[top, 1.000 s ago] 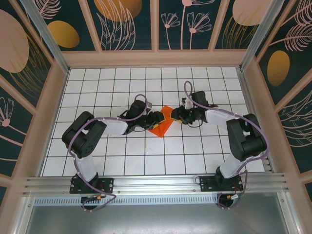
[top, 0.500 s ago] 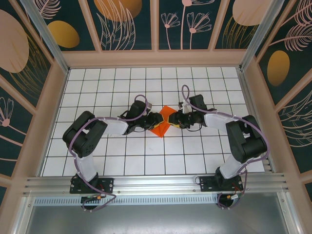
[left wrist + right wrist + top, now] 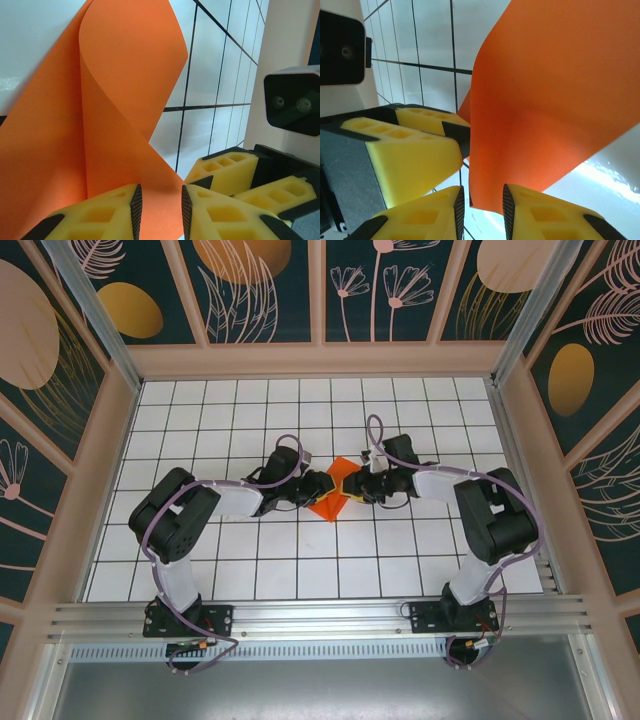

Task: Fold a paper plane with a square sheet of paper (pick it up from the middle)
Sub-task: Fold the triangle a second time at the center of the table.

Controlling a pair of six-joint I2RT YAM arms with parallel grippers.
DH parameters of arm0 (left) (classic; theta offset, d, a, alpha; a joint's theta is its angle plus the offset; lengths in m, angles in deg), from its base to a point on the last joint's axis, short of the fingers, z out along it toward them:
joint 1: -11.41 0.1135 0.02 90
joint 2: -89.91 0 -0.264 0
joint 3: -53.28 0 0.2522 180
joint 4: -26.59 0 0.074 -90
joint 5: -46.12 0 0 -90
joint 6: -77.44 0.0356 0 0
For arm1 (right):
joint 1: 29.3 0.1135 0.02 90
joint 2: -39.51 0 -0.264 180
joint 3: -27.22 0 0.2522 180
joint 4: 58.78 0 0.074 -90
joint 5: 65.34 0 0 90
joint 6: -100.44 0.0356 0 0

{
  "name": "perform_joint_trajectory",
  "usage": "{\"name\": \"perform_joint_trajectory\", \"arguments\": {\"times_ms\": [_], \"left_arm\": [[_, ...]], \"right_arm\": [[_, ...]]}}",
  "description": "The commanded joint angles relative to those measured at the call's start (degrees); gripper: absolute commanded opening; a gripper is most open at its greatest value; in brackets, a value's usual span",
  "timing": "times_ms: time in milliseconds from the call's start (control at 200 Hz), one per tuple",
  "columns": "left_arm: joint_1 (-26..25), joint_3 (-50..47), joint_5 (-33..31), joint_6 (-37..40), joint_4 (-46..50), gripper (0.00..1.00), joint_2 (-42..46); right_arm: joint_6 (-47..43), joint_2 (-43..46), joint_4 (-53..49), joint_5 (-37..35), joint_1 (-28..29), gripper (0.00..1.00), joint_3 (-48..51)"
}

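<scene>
The square sheet of paper (image 3: 328, 506) is bright orange and stands curled up off the tiles mid-table, between both grippers. My left gripper (image 3: 328, 483) reaches it from the left. In the left wrist view the paper (image 3: 120, 100) bends into a tall curve, and its lower part lies in the gap of my left gripper (image 3: 158, 200), whose jaws stand apart. My right gripper (image 3: 357, 485) comes from the right. Its jaws (image 3: 481, 200) are also apart, with the paper's lower edge (image 3: 545, 100) hanging between them. The paper plane is not finished yet.
The two grippers nearly touch: the right gripper's yellow fingers (image 3: 230, 167) show in the left wrist view, and the left one's fingers (image 3: 415, 150) in the right wrist view. White grid tiles (image 3: 250, 420) surround them. Patterned walls (image 3: 320, 300) enclose the table.
The right gripper has slid left to meet the left gripper at the paper. Both pairs of jaws have narrowed, and the paper has kept about the same shape between them.
</scene>
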Motion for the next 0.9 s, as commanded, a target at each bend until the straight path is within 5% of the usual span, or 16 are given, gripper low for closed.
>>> {"name": "perform_joint_trajectory", "arguments": {"times_ms": [0,260,540,896], "left_arm": [[-0.48,-0.76,-0.34,0.19,-0.68,0.31,-0.44],[-0.45,-0.93,-1.07,1.29,0.01,0.31,1.43],[-0.46,-4.78,2.34,-1.61,-9.45,0.25,1.23],[-1.16,-2.59,3.26,0.04,-8.09,0.26,-0.02]], "right_arm": [[0.74,-1.95,3.05,2.22,0.44,0.29,-1.88],[-0.57,-3.25,1.53,-1.26,0.34,0.12,-1.35],[-2.62,-5.52,-1.43,-5.64,0.32,0.11,-2.39],[-4.65,-6.88,-4.37,-8.86,0.27,0.11,-4.63]]}}
